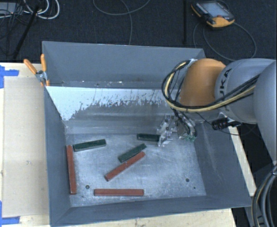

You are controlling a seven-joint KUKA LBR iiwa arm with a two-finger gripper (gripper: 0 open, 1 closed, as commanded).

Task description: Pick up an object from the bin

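— So, the jaws?
— Down at the right end of a short dark green flat bar [147,137] near the back of the grey metal bin [129,70]. Open or closed, I cannot tell.
— And the rest, from the left?
— A long red-brown bar [71,169] by the left wall, a short dark green bar [89,145], a front red-brown bar [118,192], then a slanted red-brown bar [124,166] touching a slanted green bar [132,152].

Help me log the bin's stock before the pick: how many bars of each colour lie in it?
Dark green short flat bars: 3
Reddish-brown long flat bars: 3
Total: 6
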